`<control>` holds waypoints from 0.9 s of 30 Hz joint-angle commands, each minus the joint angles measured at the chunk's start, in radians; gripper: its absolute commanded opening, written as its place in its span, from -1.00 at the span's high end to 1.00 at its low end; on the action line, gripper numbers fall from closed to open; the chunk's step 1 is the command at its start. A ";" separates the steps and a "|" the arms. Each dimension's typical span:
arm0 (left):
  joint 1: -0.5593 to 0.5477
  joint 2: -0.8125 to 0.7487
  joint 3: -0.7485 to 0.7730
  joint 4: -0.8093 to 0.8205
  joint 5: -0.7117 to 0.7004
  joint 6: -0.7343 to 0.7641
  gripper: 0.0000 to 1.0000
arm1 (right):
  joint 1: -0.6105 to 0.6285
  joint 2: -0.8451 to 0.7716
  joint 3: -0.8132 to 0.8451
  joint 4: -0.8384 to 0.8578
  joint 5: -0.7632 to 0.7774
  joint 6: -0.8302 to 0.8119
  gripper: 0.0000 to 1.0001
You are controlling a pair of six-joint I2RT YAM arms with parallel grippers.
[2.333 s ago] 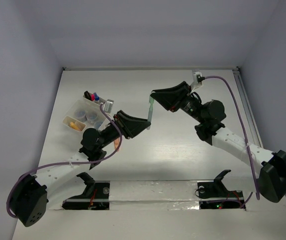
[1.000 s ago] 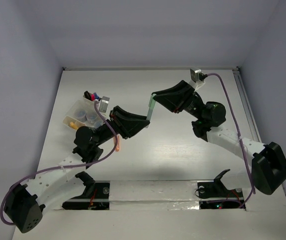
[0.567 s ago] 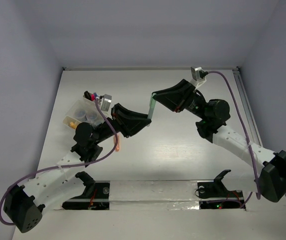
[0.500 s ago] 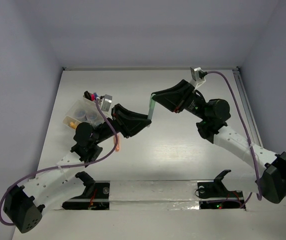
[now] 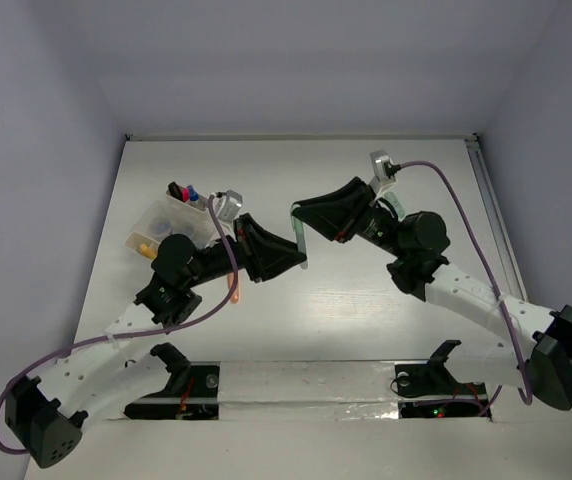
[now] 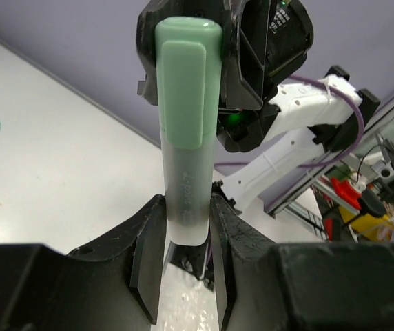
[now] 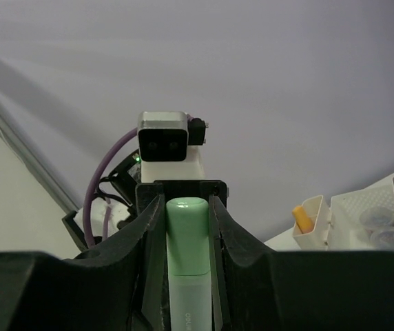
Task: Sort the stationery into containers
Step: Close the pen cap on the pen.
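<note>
Pale green highlighter (image 6: 183, 138) is held over the middle of the worktop (image 5: 366, 320), gripped at both ends by the 2 arms. The left fingers (image 6: 183, 227) pinch its clear barrel from either side, with the green cap at the end away from them. The right fingers (image 7: 185, 214) pinch that capped end, 1 finger pressed on each side of the cap. In the top view the cluster of translucent white bins (image 5: 152, 218) sits at 9 o'clock from the highlighter, near the worktop's left edge and partly hidden by the left arm (image 5: 116, 330). An orange piece (image 7: 300, 215) stands in 1 bin. A blue-capped marker (image 5: 193, 192) lies at the cluster's far end. A thin orange marker (image 5: 233, 287) lies on the worktop at 8 o'clock from the highlighter, just beside the left arm.
</note>
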 commanded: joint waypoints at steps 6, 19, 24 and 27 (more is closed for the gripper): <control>0.021 -0.087 0.277 0.198 -0.182 0.095 1.00 | 0.080 0.023 -0.213 -0.145 -0.188 -0.075 1.00; 0.030 -0.102 0.297 0.152 -0.228 0.122 1.00 | 0.126 0.035 -0.313 -0.182 -0.171 -0.106 1.00; 0.030 -0.088 0.313 0.150 -0.222 0.120 1.00 | 0.152 0.038 -0.316 -0.225 -0.145 -0.127 1.00; 0.039 -0.093 0.327 0.127 -0.226 0.131 1.00 | 0.175 0.038 -0.319 -0.256 -0.132 -0.152 1.00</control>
